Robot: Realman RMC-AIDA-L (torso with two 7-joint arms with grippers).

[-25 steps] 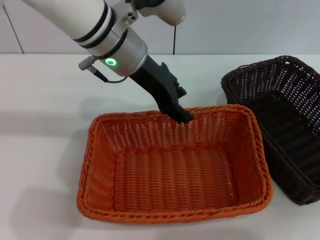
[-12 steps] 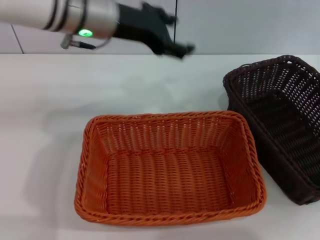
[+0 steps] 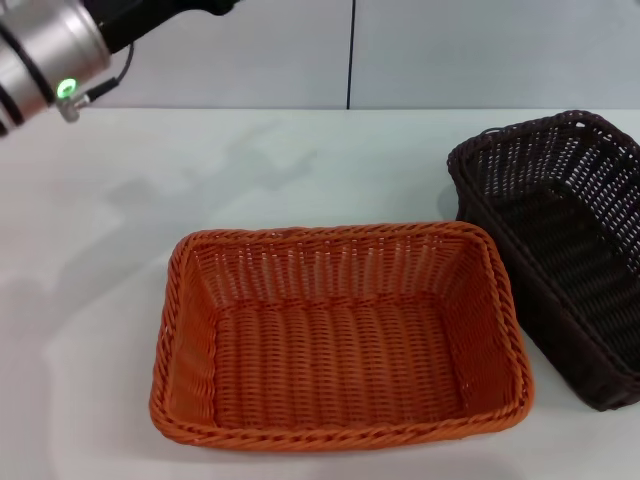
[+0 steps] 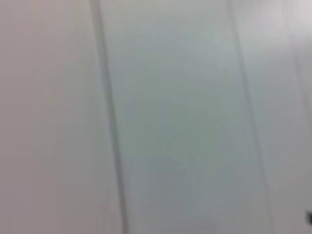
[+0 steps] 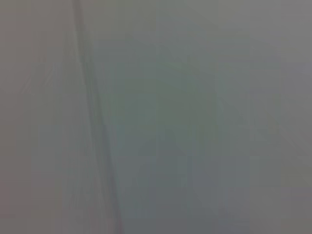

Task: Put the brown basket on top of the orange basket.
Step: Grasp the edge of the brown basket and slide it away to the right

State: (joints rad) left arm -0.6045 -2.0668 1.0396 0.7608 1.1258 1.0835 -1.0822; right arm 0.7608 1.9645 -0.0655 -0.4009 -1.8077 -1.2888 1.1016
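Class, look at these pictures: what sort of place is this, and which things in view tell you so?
Probably a robot test bench or lab: a bare white table against plain grey wall panels, a robot arm raised at the upper left, and only two props, the orange basket and the brown basket.

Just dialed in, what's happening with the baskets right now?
Nothing is being held. The orange basket sits on the white table, with the brown basket beside it on the robot's right, not yet stacked. The left arm is raised at the upper left edge of the head view, clear of both; its fingers are out of frame.
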